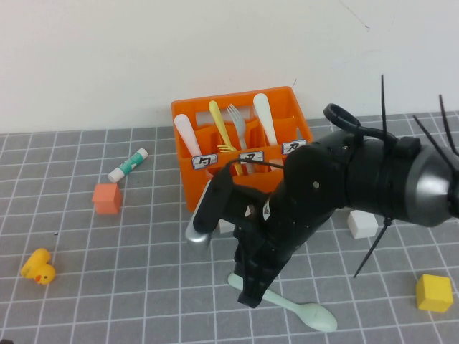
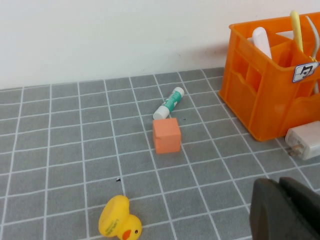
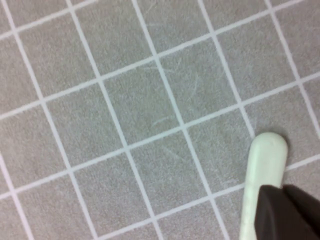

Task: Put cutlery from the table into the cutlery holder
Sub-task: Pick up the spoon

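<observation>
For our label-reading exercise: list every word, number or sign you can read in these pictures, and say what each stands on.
Three small white labels on the front of the bright orange plastic crate: dark marks, too blurred to read.
White and green tube on the grey tiled table: print too small to read.
Yellow rubber duck: small dark print, too small to read.
Nothing else bears text.

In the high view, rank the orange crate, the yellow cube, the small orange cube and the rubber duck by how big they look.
1. Orange crate, clearly largest.
2. Yellow cube, small orange cube and rubber duck look nearly alike; they sit at different depths, so no ranking among them.
</observation>
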Available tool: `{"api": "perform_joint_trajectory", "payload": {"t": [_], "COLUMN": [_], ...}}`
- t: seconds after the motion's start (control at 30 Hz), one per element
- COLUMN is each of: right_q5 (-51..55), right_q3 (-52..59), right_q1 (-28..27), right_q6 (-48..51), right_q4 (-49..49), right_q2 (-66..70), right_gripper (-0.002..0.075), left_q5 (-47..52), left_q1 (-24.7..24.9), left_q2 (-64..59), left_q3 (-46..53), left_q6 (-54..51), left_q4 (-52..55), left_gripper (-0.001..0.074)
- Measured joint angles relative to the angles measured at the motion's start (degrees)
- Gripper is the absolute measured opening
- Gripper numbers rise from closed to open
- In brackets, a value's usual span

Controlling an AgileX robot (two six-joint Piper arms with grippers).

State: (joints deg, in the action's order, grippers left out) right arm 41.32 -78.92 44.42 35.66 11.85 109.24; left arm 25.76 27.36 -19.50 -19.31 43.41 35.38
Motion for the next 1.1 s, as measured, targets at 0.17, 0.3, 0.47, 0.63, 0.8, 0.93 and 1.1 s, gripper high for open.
{"api": "perform_joint_trajectory", "payload": {"t": [0.17, 0.3, 0.47, 0.63, 0.8, 0.93, 1.1], "right_q5": [0.0, -2.5, -4.8, -5.6, -5.7, -5.7, -5.4], "right_q3": [0.0, 0.0, 0.0, 0.0, -0.1, -0.4, -0.5], "right_q1": [0.0, 0.0, 0.0, 0.0, 0.0, 0.0, 0.0], "right_q6": [3.9, 6.4, 8.4, 9.1, 9.2, 9.4, 10.5], "right_q4": [0.6, 1.2, 1.6, 0.5, 0.2, 0.1, 0.1], "right_q2": [1.9, 4.0, 6.8, 9.7, 10.2, 10.3, 10.4], "right_gripper": [0.017, 0.0382, 0.0428, 0.043, 0.0396, 0.0336, 0.0272], "left_q5": [0.0, 0.0, 0.0, 0.0, 0.0, 0.0, 0.0], "left_q1": [0.0, 0.0, 0.0, 0.0, 0.0, 0.0, 0.0], "left_q2": [0.3, 0.4, 0.4, 0.4, 0.4, 0.4, 0.4], "left_q3": [0.0, 0.0, 0.0, 0.0, 0.0, 0.0, 0.0], "left_q6": [0.0, 0.0, 0.0, 0.0, 0.0, 0.0, 0.0], "left_q4": [0.0, 0.0, 0.0, 0.0, 0.0, 0.0, 0.0], "left_gripper": [-0.0001, -0.0001, -0.0001, -0.0001, -0.0001, -0.0001, -0.0001]}}
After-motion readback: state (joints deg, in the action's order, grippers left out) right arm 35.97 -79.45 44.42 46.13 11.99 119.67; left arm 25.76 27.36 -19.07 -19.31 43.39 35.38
